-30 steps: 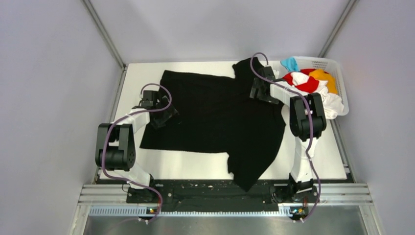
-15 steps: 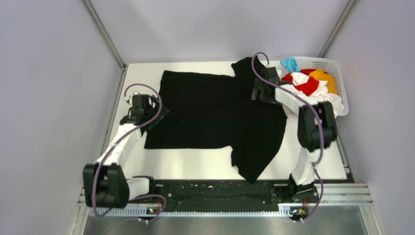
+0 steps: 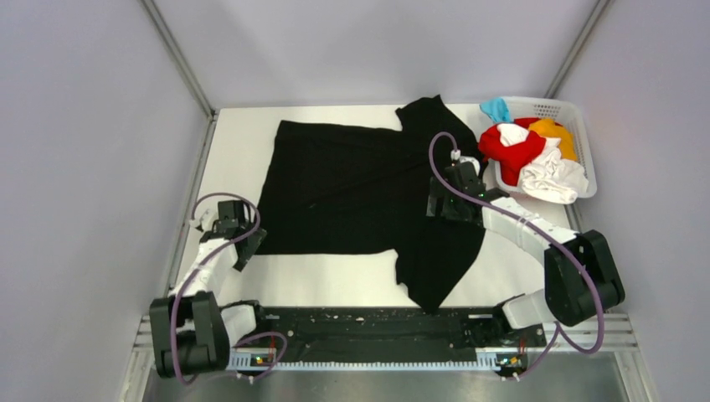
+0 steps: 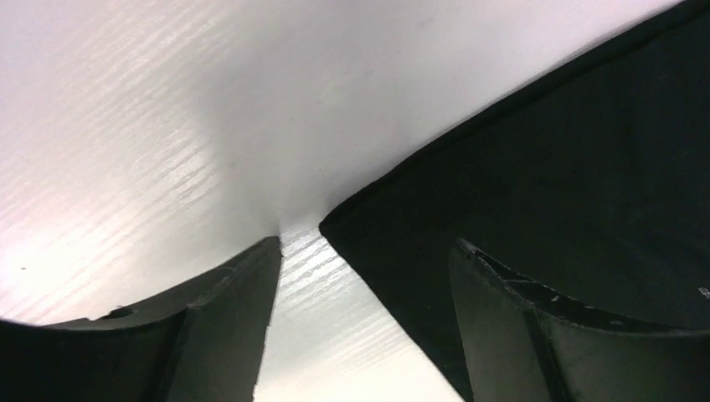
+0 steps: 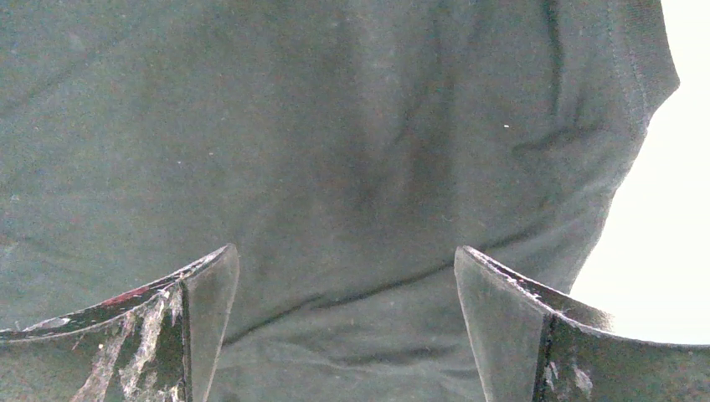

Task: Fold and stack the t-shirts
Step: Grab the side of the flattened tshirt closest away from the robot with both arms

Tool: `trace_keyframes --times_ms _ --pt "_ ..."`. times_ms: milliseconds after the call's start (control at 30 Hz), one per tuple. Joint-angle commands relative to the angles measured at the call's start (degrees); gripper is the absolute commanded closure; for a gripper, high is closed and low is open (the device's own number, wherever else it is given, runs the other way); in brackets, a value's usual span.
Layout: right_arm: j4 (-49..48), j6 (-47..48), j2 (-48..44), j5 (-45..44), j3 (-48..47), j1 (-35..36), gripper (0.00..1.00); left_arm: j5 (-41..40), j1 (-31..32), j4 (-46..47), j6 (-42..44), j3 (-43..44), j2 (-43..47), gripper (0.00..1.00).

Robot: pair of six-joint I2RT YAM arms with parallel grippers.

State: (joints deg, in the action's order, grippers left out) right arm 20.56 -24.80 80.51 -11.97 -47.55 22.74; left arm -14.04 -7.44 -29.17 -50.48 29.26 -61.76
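The large black t-shirt (image 3: 352,188) lies spread on the white table, one flap reaching down toward the near edge. Red (image 3: 511,149), white (image 3: 553,177), orange-yellow (image 3: 557,134) and light blue (image 3: 497,109) shirts sit in the basket. My left gripper (image 3: 244,244) is open at the shirt's near-left corner; in the left wrist view (image 4: 365,251) that corner (image 4: 352,226) lies between the jaws, on the table. My right gripper (image 3: 442,205) is open and empty over the black cloth; the right wrist view (image 5: 347,260) shows only black cloth (image 5: 335,151) and a seam between its fingers.
The white lattice basket (image 3: 586,126) stands at the table's back right. Bare white table (image 3: 335,280) shows along the near edge and in a strip at the left. Metal frame rails run along both sides and the front.
My left gripper moved from the shirt's left edge to the near-left corner. My right gripper rose from the shirt near the basket and moved nearer, over the shirt's middle right.
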Motion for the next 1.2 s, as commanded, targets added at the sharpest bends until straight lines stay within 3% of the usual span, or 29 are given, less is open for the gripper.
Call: trace_keyframes --times_ms 0,133,300,433,567,700,967,1167 --pt "-4.7 -1.0 -2.6 -0.4 -0.3 0.3 0.01 4.1 -0.4 6.2 -0.2 2.1 -7.3 0.24" --pt "-3.8 -1.0 -2.9 -2.4 -0.4 0.3 0.01 9.4 -0.3 6.9 0.9 4.6 -15.2 0.44" --pt "-3.2 -1.0 -4.0 -4.5 -0.4 0.3 0.01 12.0 -0.2 8.5 2.5 4.6 -17.1 0.69" --pt "-2.4 -1.3 -4.2 -5.3 -0.5 0.3 0.01 11.9 -0.2 8.6 3.4 3.4 -14.4 1.00" --pt "-0.3 -1.2 -5.0 -4.0 -0.8 0.8 0.02 12.4 -0.2 9.1 4.7 2.4 -10.3 1.00" --pt "7.8 -1.1 -9.3 -6.3 -1.6 4.5 0.03 12.1 -0.2 7.7 5.5 2.2 -5.9 1.00" --pt "24.1 -6.8 -14.6 1.1 3.1 25.2 0.09 9.7 -0.2 4.4 5.4 1.3 -0.9 1.00" --pt "26.6 -12.7 -20.2 13.7 9.6 34.3 0.15 9.7 -0.2 4.6 6.5 0.3 1.0 1.00"
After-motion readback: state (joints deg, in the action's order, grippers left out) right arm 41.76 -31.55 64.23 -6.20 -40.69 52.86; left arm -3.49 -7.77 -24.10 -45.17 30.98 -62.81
